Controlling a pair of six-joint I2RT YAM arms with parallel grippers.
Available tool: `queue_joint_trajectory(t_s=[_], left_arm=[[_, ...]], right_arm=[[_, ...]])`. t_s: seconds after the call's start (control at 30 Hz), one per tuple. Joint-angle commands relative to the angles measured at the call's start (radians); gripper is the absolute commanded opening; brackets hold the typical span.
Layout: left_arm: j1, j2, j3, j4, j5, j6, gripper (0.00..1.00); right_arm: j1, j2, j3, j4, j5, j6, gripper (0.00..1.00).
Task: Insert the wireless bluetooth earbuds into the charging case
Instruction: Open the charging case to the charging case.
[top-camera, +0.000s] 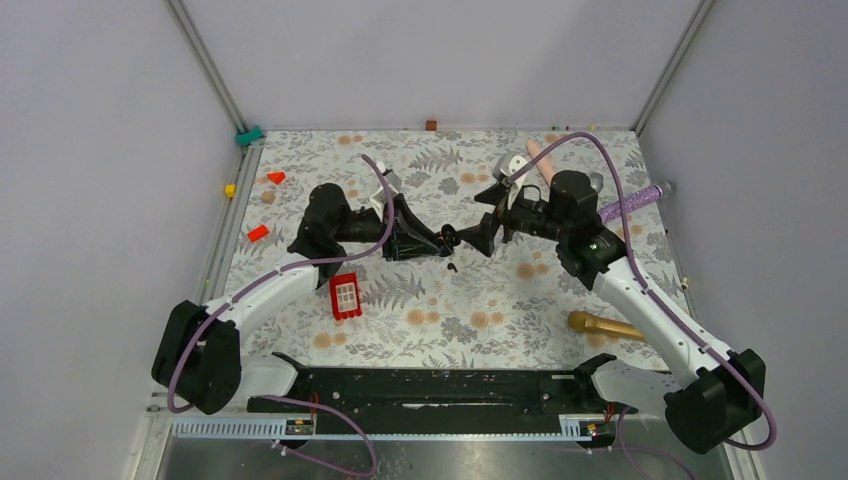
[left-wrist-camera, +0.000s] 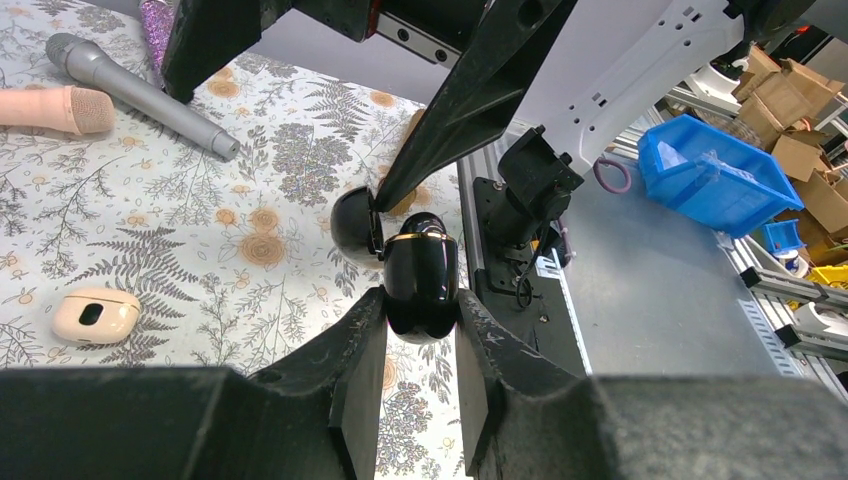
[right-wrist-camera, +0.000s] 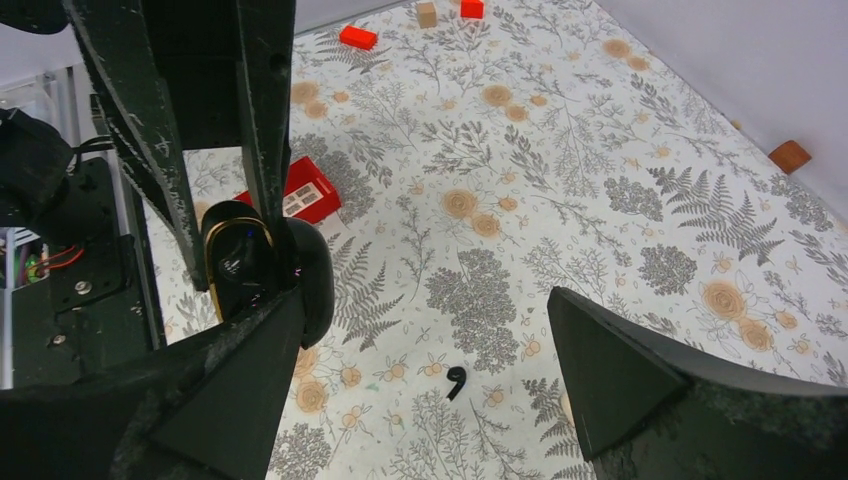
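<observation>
The charging case (left-wrist-camera: 420, 280) is glossy black with a gold rim, and its lid (left-wrist-camera: 352, 225) is swung open. My left gripper (left-wrist-camera: 420, 300) is shut on the case body and holds it above the floral table, seen from above at the left gripper (top-camera: 440, 243). My right gripper (right-wrist-camera: 420, 300) is open wide facing the case (right-wrist-camera: 250, 265), and one fingertip (left-wrist-camera: 392, 190) reaches the joint between lid and body. One tiny black earbud (right-wrist-camera: 456, 381) lies on the table below the right jaws, the same earbud (top-camera: 452, 266) in the top view. I see no other earbud.
A red block (top-camera: 345, 296) lies near the left arm. A gold microphone (top-camera: 600, 324), a purple glitter microphone (top-camera: 630, 205) and a pink one (top-camera: 540, 160) are at the right. A white case (left-wrist-camera: 95, 315) and grey microphone (left-wrist-camera: 140, 85) lie behind. Small red pieces (top-camera: 276, 177) sit far left.
</observation>
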Motion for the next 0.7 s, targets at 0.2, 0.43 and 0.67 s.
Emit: queue_joint_trajectory(t_s=[0.2,0.43,0.67], left_arm=[[0.004,0.001,0.053,0.017,0.033,0.012,0.0],[0.078,-0.026,0.068,0.044,0.036,-0.011,0.0],[0.183,-0.078,0.067,0.131,0.074,-0.07,0.0]], right_arm=[[-0.008,-0.005,0.235,-0.253,-0.229,-0.013,0.99],[-0.022,0.086,0.38,-0.464,-0.169,-0.047,0.99],[-0.065,0.255,0.462,-0.59,-0.121,-0.246,0.99]])
